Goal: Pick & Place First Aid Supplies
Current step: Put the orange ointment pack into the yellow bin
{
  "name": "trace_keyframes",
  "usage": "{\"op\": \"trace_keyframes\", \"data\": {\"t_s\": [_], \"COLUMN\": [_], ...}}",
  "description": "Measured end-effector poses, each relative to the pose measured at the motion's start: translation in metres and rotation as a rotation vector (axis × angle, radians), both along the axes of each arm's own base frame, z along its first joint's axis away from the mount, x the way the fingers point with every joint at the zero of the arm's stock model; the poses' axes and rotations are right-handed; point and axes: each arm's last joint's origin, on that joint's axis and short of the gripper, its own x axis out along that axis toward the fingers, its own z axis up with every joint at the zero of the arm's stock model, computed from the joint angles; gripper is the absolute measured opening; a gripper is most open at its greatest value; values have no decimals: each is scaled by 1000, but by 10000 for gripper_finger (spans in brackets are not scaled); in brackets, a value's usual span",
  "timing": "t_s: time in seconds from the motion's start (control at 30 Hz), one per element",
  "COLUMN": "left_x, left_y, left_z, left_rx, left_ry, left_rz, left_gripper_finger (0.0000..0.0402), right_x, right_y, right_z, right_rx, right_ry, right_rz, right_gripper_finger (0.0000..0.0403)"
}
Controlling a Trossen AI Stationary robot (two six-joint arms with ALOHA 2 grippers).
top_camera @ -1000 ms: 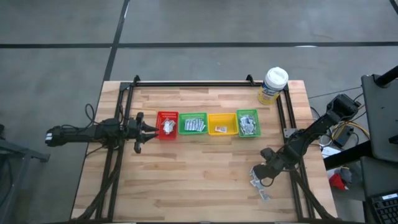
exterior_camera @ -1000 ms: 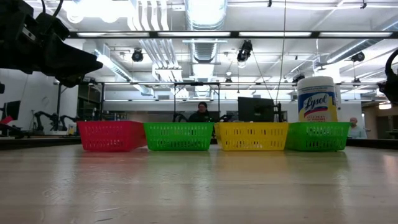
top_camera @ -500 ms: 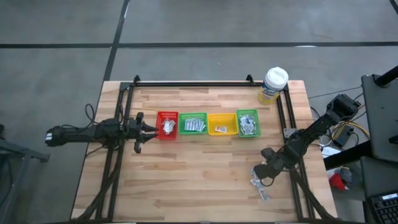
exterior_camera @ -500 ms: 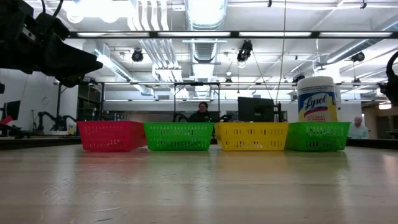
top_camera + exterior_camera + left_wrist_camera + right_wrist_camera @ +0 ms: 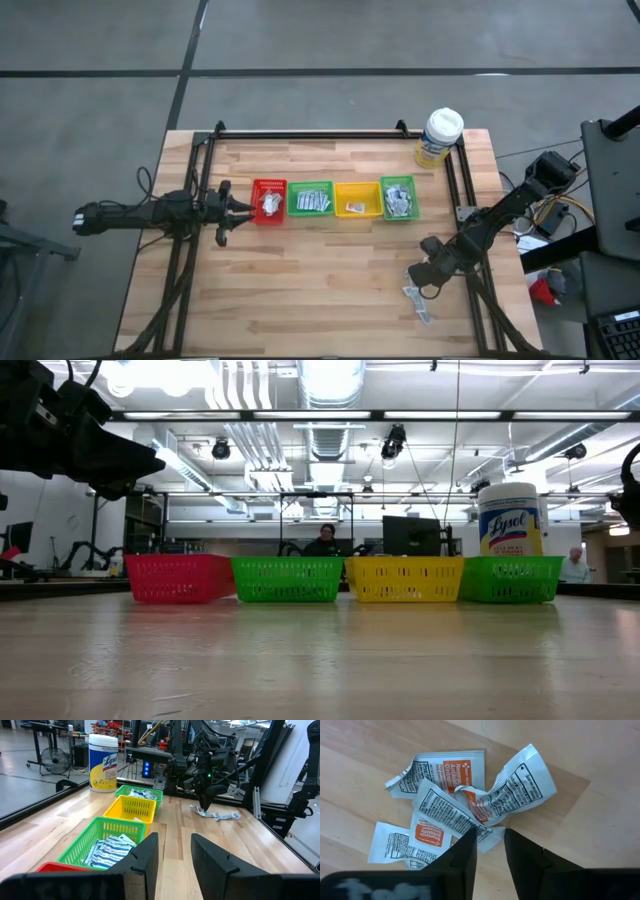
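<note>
A small heap of white-and-orange sachets [image 5: 465,805] lies on the wood near the table's right front [image 5: 417,303]. My right gripper [image 5: 490,840] points steeply down over the heap. It is open by a narrow gap, and the corner of one crumpled sachet [image 5: 489,831] lies between its fingertips; I cannot tell whether they touch it. It also shows far off in the left wrist view [image 5: 205,806]. My left gripper [image 5: 175,851] waits open and level at the table's left, just beside the red bin [image 5: 269,201].
Red, green [image 5: 310,199], yellow [image 5: 357,199] and green [image 5: 398,197] bins stand in a row mid-table, each with sachets inside. A yellow wipes tub [image 5: 440,135] stands at the far right corner. Black frame rails [image 5: 455,200] run along the table's sides.
</note>
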Motion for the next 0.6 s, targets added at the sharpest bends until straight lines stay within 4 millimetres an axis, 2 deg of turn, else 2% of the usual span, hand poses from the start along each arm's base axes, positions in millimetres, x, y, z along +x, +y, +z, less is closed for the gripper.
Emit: {"op": "trace_keyframes", "data": {"t_s": [0.6], "left_x": [0], "left_y": [0], "left_z": [0], "left_rx": [0], "left_ry": [0], "left_rz": [0], "left_gripper_finger": [113], "right_x": [-1], "right_y": [-1], "right_z": [0], "right_rx": [-17], "right_ry": [-6], "right_rz": [42], "right_gripper_finger": [29]}}
